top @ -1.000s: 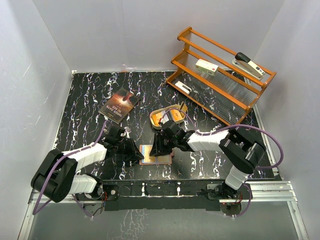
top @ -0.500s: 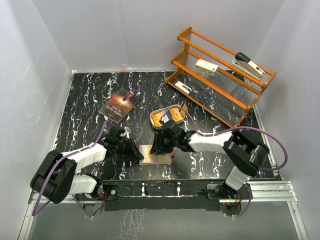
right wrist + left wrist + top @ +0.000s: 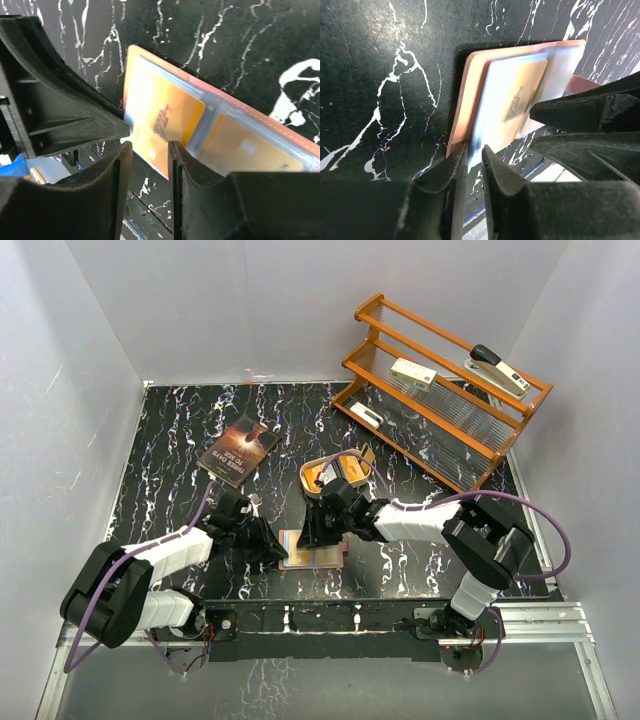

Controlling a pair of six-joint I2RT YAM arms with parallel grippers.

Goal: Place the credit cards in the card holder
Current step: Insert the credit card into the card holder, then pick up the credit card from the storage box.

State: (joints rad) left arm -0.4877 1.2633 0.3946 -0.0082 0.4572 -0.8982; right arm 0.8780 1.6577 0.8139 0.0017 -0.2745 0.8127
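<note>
Card holder (image 3: 312, 552) lies open at the middle of the desk's near edge; left gripper (image 3: 472, 156) rests slightly parted fingers at its corner, pinning it down; right gripper (image 3: 148, 148) sets narrowly parted fingers over the gold-orange card (image 3: 160, 120), actual grip impossible to tell; insertion looks underway; next comes a steady push deeper into the sleeve.

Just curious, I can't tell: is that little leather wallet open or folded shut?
Open. The card holder lies spread flat, inner side up, with gold-orange credit cards showing in its clear pockets.
</note>
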